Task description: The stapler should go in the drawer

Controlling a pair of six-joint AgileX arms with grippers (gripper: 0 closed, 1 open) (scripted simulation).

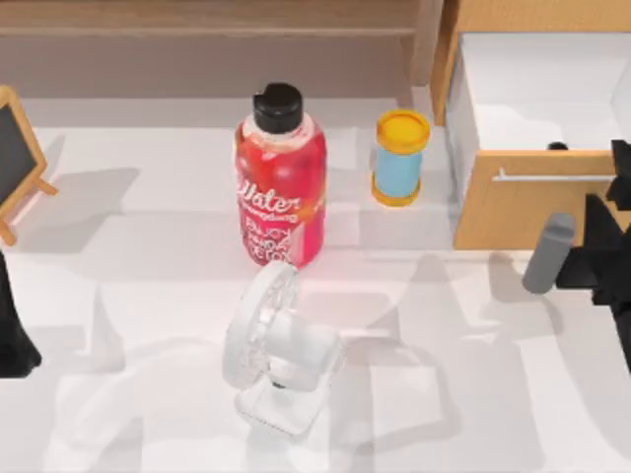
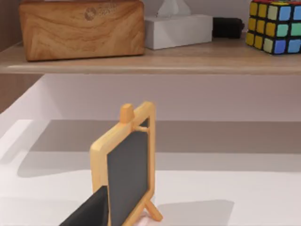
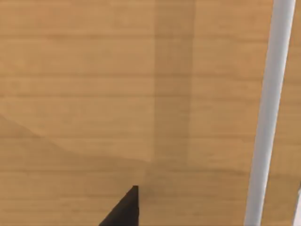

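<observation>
The drawer [image 1: 537, 148] is seen pulled open at the back right corner of the counter [image 1: 148, 296], its white inside exposed and its tan wood front [image 3: 94, 94] turned toward the front edge, with the thin silver handle [image 1: 552, 177] running across that front. The right gripper [image 1: 606, 212] is placed at the right edge of the counter, right at the drawer front and beside the handle [image 3: 268, 113]; whether its fingers are spread or pressed together cannot be told. A grey cylindrical part of the right arm [image 1: 548, 253] is seen just in front of the drawer. No stapler can be made out on the counter or inside the drawer. A red drink bottle [image 1: 281, 177] with a black cap is stood near the middle of the counter, with a blue jar [image 1: 399, 158] with a yellow lid between it and the drawer. A small white fan [image 1: 276, 350] is set toward the front edge. A little chalkboard easel [image 2: 124, 169] is stood at the left edge, and the left gripper [image 1: 15, 345] is parked near it at the left edge; the state of its fingers cannot be told. On the shelf [image 2: 188, 61] along the back edge, a wooden box [image 2: 82, 28], a tissue box [image 2: 178, 28] and a coloured puzzle cube [image 2: 275, 26] are kept.
</observation>
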